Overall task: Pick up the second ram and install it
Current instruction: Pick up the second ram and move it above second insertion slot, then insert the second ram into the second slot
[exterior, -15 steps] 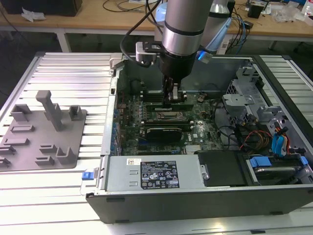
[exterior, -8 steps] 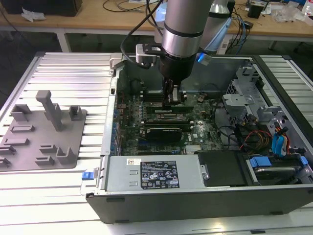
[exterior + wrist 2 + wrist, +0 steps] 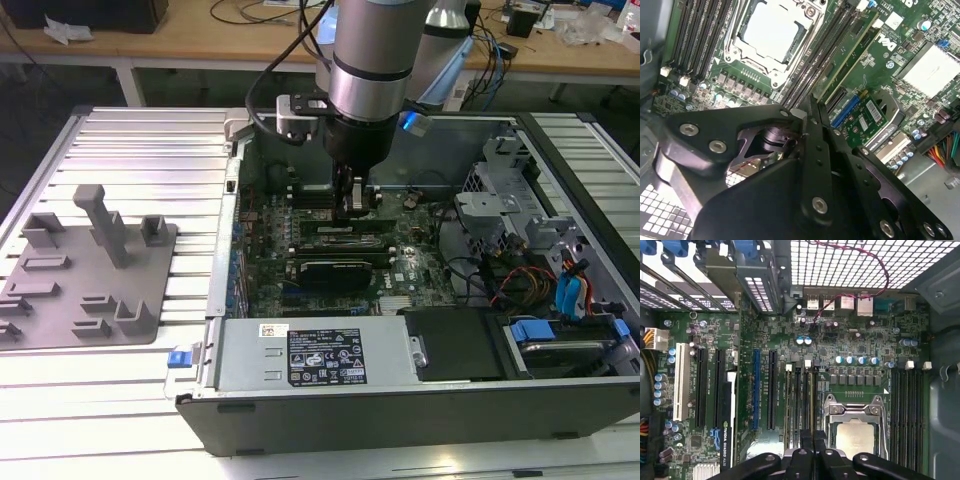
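Observation:
My gripper hangs inside the open computer case, just above the motherboard's memory slots. In both wrist views its black fingers are closed on a thin green ram stick. Another long green ram stick stands seated in the slot farthest from the processor socket, in the bank beside it. The fingertips hover over that bank, near one end of the stick. I cannot tell whether this stick is the second ram.
A grey holder fixture lies on the ribbed table at the exterior view's left. Around the gripper are the case walls, a silver-grey power supply, a drive cage with cables and expansion cards.

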Robot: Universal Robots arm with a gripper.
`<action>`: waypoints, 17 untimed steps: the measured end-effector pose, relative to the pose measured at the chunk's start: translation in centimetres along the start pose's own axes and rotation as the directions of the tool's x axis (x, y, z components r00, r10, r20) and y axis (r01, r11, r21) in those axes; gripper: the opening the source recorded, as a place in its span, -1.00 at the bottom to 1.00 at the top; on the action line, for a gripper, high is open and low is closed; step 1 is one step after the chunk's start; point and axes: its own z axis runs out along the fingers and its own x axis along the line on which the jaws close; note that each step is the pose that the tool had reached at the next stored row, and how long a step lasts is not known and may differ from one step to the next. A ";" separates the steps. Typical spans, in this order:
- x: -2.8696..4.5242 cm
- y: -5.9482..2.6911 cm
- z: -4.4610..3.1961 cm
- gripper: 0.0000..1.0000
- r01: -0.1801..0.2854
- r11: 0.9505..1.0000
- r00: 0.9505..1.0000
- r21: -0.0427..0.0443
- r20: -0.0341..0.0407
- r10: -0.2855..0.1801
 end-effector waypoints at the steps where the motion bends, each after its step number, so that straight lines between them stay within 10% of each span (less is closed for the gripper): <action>1: 0.00 0.00 0.00 -0.82 -0.002 1.000 1.000 0.000 0.000 0.002; 17: 0.33 0.01 0.04 -0.82 -0.004 1.000 1.000 0.000 0.000 0.004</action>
